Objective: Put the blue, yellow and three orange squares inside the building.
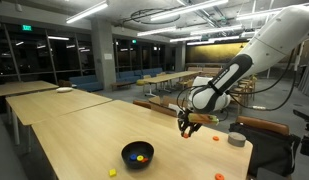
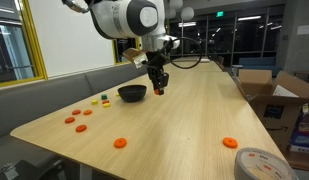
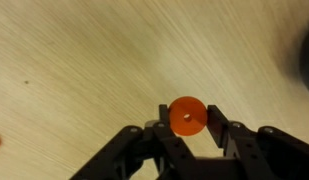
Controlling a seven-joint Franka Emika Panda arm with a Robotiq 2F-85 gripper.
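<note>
Pale wooden desk (image 1: 74, 130) lies below; gripper (image 3: 186, 122) clamps small orange plastic disc (image 3: 195, 109); carry it level over round black bowl (image 1: 137, 153), release low

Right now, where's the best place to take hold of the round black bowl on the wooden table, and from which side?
Probably the rim, from straight above, one jaw inside the shallow wall and one outside. The round black bowl stands upright and looks too wide to span. Small pieces lie inside, so keep it level.
</note>
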